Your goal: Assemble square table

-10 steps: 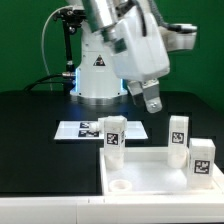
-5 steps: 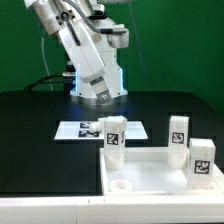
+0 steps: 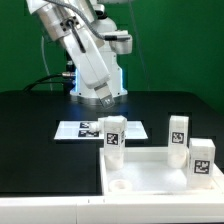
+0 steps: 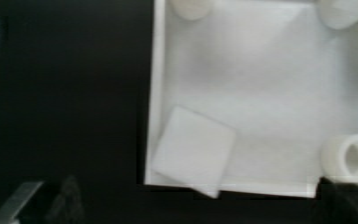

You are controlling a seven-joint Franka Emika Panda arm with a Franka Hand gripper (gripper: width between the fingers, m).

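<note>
The white square tabletop [image 3: 160, 175] lies at the front of the exterior view, with a round hole [image 3: 121, 186] at its near corner. Three white tagged legs stand upright on it: one [image 3: 113, 132] at the far corner toward the exterior view's left, one [image 3: 178, 135] at the far right, one [image 3: 202, 160] nearer on the right. The arm [image 3: 85, 55] is raised behind it, well away from the parts. In the wrist view the tabletop [image 4: 265, 90] shows far below. My gripper [image 4: 194, 208] is empty, with dark fingers [image 4: 43, 200] wide apart.
The marker board [image 3: 80, 128] lies flat on the black table behind the tabletop, toward the exterior view's left. The robot base [image 3: 97, 85] stands at the back. A white leg stands upright on the slab's edge in the wrist view.
The arm has swung from above the legs on the exterior view's right to the back left. Since half a second ago it has barely moved. The parts stay put.
</note>
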